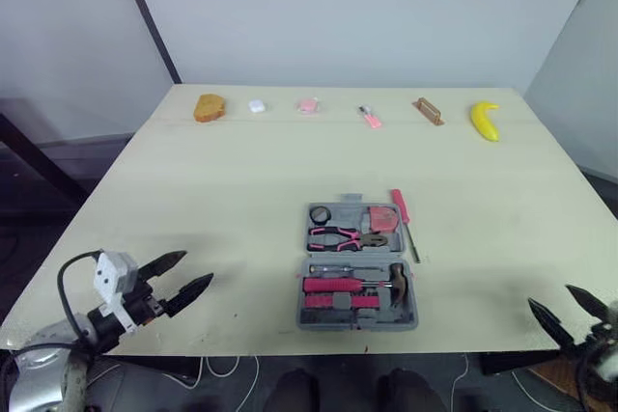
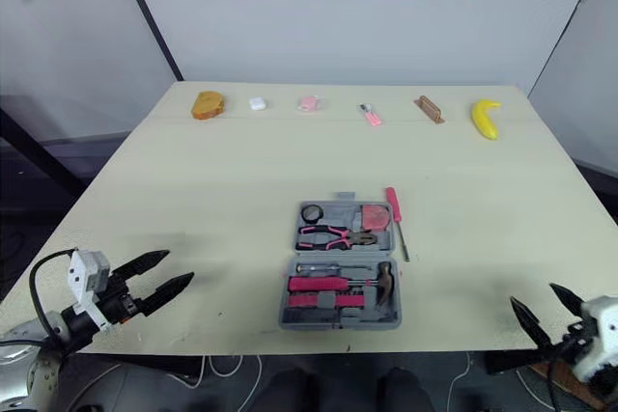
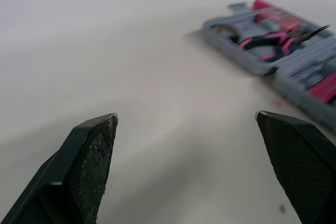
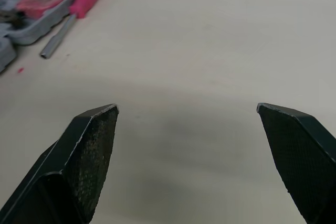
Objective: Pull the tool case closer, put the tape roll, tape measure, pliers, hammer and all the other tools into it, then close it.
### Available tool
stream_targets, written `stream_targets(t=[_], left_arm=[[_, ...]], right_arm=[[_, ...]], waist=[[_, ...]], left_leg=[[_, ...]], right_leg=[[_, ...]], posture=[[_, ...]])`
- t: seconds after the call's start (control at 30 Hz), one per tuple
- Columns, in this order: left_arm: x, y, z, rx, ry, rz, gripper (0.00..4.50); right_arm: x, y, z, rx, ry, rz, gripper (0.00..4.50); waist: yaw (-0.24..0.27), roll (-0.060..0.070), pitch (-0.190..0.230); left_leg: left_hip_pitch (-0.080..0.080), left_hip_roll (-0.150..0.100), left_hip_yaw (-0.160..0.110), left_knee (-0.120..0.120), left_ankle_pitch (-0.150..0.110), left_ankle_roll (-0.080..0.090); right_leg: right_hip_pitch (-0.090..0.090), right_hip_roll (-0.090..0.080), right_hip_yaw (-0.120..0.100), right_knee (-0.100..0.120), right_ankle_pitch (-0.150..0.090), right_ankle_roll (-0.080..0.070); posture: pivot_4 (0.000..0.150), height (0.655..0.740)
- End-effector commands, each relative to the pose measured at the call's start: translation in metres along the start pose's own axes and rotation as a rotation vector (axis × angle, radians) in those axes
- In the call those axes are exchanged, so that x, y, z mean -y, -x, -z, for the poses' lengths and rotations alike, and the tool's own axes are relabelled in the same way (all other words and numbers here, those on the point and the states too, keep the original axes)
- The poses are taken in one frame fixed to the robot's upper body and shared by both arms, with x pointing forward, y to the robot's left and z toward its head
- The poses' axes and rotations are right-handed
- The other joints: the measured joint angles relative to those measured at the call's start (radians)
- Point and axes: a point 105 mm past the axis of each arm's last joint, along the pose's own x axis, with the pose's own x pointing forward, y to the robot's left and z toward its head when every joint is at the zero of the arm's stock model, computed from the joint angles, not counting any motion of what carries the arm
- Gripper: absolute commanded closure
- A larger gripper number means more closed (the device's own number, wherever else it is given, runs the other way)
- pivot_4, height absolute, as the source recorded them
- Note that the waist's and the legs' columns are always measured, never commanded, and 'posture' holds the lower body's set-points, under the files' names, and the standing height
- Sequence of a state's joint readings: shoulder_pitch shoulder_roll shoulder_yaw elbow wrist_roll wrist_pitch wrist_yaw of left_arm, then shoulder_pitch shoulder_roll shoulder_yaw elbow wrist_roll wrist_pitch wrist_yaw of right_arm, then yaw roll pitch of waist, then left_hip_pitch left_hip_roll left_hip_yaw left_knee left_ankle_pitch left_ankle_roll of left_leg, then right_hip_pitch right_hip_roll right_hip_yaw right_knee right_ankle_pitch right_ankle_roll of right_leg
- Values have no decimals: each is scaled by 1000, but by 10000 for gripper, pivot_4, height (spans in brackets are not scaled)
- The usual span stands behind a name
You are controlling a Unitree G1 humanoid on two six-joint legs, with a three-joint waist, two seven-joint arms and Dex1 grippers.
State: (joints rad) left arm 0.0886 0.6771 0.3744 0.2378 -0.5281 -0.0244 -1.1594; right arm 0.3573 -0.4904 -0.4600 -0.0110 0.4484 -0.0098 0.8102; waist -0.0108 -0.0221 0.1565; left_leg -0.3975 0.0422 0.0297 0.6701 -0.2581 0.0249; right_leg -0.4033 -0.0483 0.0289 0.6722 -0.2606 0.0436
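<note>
An open grey tool case (image 1: pixel 333 319) lies near the table's front edge, a little right of centre. Inside are a black tape roll (image 1: pixel 320 213), a pink tape measure (image 1: pixel 382 218), pink-handled pliers (image 1: pixel 344 236), a hammer (image 1: pixel 396 283) and pink bits. A pink-handled screwdriver (image 1: pixel 404 220) lies on the table just right of the case. My left gripper (image 1: pixel 190 276) hovers open at the front left corner, far from the case. At the front right edge my right gripper (image 1: pixel 570 309) is open, empty, off to the right of the screwdriver (image 4: pixel 71 11).
Along the table's far edge lie a bread piece (image 1: pixel 209 107), a small white object (image 1: pixel 257 105), a pink item (image 1: pixel 308 104), a small pink tool (image 1: pixel 370 118), a brown block (image 1: pixel 428 111) and a banana (image 1: pixel 485 120). Cables hang below the front edge.
</note>
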Motion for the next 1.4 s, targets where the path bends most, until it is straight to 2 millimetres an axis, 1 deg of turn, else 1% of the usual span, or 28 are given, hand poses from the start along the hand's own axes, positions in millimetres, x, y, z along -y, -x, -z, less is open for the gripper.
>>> stream_targets(t=[0.03,0.2,0.33,0.4,0.47,0.5,0.6,0.77,0.87,1.0,1.2,1.3,1.37,1.4], left_arm=[[10,-16,-22,24,-83,104,0],[22,-38,-38,37,-142,234,0],[31,-56,-55,68,-186,319,0],[40,-65,-65,86,-212,382,0],[45,-70,-70,89,-232,419,0],[46,-71,-70,87,-239,428,0],[52,-76,-77,88,-269,474,0],[60,-82,-92,111,-298,520,0],[62,-81,-95,108,-304,530,0],[62,-81,-95,105,-308,527,0],[62,-79,-97,106,-312,519,0],[63,-78,-96,107,-311,517,0],[63,-78,-96,107,-311,517,0],[63,-78,-97,108,-311,515,0]], right_arm=[[-6,-21,-15,8,61,-36,562],[-19,-62,-22,-14,89,-63,562],[-27,-95,-32,-13,109,-78,562],[-34,-117,-39,-7,101,-104,562],[-39,-130,-43,-6,96,-121,562],[-40,-133,-43,-6,93,-125,562],[-52,-152,-46,-23,100,-163,562],[-71,-182,-49,-43,115,-206,562],[-82,-192,-48,-52,143,-236,562],[-86,-200,-46,-64,164,-248,562],[-84,-204,-46,-68,183,-234,562],[-81,-205,-41,-91,194,-226,562],[-79,-206,-42,-81,175,-210,562],[-78,-206,-46,-65,163,-207,562]], waist=[[0,0,0],[0,0,0],[-2,0,0],[-2,0,0],[-4,0,1],[-4,0,1],[-4,0,1],[-4,1,1],[-6,1,1],[-5,1,1],[-6,1,1],[-6,1,1],[-6,1,1],[-5,1,1]], left_leg=[[0,0,0,0,0,0],[0,-3,0,-1,0,0],[-1,-3,-1,-1,0,0],[-1,-3,-1,-1,0,0],[-1,-3,0,-1,0,0],[-1,-3,0,0,0,0],[-1,-3,-1,-1,0,0],[-2,-3,-1,-1,0,0],[-2,-3,-2,-1,0,0],[-3,-3,-3,-1,0,0],[-2,-3,-4,-1,0,0],[-2,-3,-4,-1,0,0],[-2,-3,-4,-1,0,0],[-2,-3,-4,-1,0,0]], right_leg=[[0,0,0,0,0,0],[0,1,0,0,1,2],[0,1,0,0,2,4],[0,2,0,0,2,4],[0,2,0,0,2,4],[0,2,0,0,2,4],[0,2,-1,0,2,4],[-1,3,-1,0,2,4],[-1,3,-1,0,2,4],[-1,3,-2,0,2,4],[-1,3,-2,0,2,4],[-1,3,-2,0,2,4],[-1,3,-2,0,2,4],[-1,3,-2,0,2,4]], posture=[[1500,7400],[1500,7400],[1500,7400],[1500,7400],[1500,7400],[1500,7400],[1500,7400],[1500,7400],[1500,7400],[1500,7400],[1500,7400],[1500,7400],[1500,7400],[1500,7400]])
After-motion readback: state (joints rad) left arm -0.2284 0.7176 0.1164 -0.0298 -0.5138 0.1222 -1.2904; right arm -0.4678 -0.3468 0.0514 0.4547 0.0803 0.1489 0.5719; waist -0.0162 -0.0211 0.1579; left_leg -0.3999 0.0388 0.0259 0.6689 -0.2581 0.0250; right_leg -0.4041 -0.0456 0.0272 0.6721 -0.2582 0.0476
